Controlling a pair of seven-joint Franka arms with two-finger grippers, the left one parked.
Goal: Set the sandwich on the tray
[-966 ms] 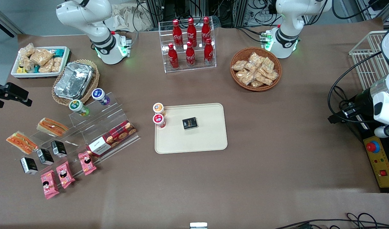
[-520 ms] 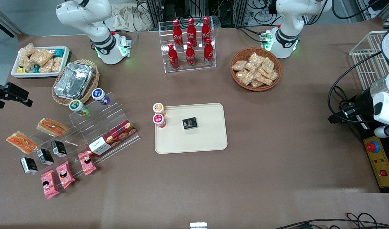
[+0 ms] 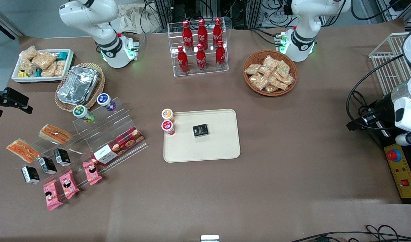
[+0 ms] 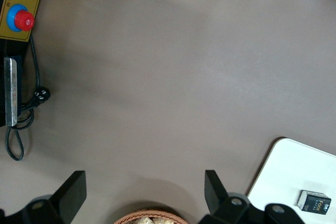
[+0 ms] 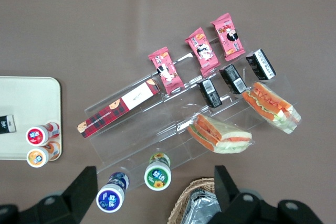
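Right wrist view shows the gripper (image 5: 155, 174) hanging high above the working arm's end of the table. Its two black fingers (image 5: 86, 182) are spread wide apart with nothing between them. Below it stands a clear stepped acrylic rack (image 3: 104, 134). The sandwich (image 3: 55, 133), a wrapped wedge of pale bread with orange-red filling, lies on an upper step of that rack, untouched. A second wrapped sandwich (image 3: 23, 150) with tanner bread lies just beside it, nearer the front camera and closer to the table's edge.

On the lower steps sit three small black cartons (image 3: 47, 165) and three pink snack packets (image 3: 69, 184). A long red biscuit box (image 3: 119, 144) lies there too. Two yogurt cups (image 3: 94, 107) stand at the top of the rack, near a wicker basket holding a foil container (image 3: 77, 84).

The tray (image 3: 219, 148) lies mid-table, well apart from the sandwich. It carries a small black box (image 3: 200, 130) and two round-lidded cups (image 3: 167, 121) at its edge toward the rack.
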